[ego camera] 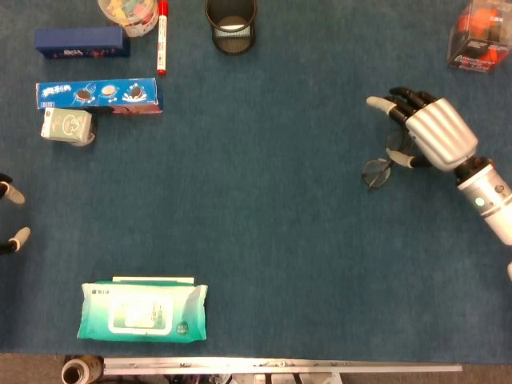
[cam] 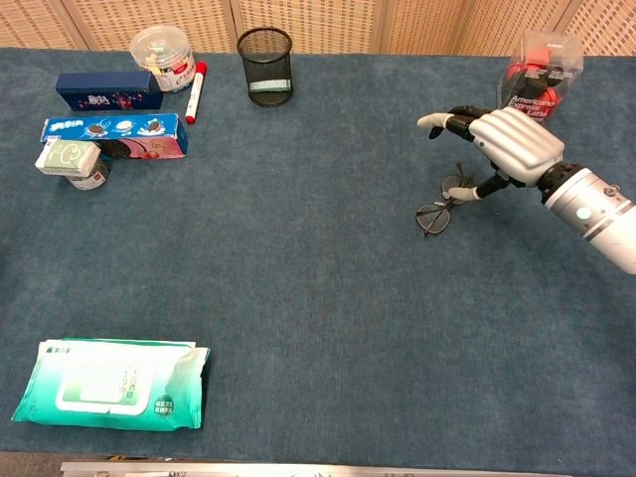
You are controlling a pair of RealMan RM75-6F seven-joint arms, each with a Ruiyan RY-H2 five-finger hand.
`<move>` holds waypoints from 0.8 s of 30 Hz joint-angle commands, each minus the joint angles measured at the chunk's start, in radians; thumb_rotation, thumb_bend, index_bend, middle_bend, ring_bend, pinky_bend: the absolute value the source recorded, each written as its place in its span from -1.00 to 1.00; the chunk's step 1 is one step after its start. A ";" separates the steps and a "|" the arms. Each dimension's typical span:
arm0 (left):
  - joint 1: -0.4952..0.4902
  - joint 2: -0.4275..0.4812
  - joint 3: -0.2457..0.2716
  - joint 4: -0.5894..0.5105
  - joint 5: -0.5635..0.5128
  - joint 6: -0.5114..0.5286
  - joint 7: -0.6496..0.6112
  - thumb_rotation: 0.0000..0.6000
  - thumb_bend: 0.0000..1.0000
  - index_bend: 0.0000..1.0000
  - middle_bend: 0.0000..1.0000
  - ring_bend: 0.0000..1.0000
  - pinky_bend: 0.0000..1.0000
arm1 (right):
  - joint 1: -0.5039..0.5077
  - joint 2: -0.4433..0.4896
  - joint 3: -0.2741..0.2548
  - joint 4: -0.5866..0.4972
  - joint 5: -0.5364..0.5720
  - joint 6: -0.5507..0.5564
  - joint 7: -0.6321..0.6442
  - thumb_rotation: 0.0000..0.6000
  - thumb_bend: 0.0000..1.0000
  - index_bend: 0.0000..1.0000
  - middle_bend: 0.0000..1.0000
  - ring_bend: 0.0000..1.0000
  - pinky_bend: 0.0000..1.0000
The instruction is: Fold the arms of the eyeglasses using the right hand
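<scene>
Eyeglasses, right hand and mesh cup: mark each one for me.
eyeglasses (cam: pixel 434 218), chest view, on the nearer lens.
right hand (ego camera: pixel 436 134), head view, on the silver back of the hand.
mesh cup (cam: pixel 265 52), chest view, on its outer wall.

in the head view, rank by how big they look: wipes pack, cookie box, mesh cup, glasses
1. Wipes pack, largest, though it lies nearest the camera's lower edge, which may inflate it.
2. Cookie box.
3. Mesh cup and glasses: too close to rank; the cup is cut by the top edge and the right robot hand covers part of the glasses.
</scene>
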 commanded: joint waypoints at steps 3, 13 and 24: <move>0.000 0.002 0.000 -0.003 0.002 0.001 0.002 1.00 -0.65 -0.14 -0.42 -0.47 -0.09 | -0.004 -0.002 -0.003 0.003 -0.001 -0.005 0.002 1.00 -0.91 -0.63 -0.37 -0.64 -0.33; -0.001 0.001 0.000 -0.003 0.002 0.000 0.002 1.00 -0.65 -0.14 -0.42 -0.47 -0.09 | -0.011 -0.006 -0.008 0.009 -0.002 -0.018 0.005 1.00 -0.91 -0.63 -0.37 -0.64 -0.33; 0.000 0.000 0.000 0.000 0.001 -0.001 -0.003 1.00 -0.65 -0.14 -0.42 -0.47 -0.09 | -0.015 -0.006 -0.003 0.012 0.003 -0.008 0.012 1.00 -0.91 -0.63 -0.37 -0.64 -0.33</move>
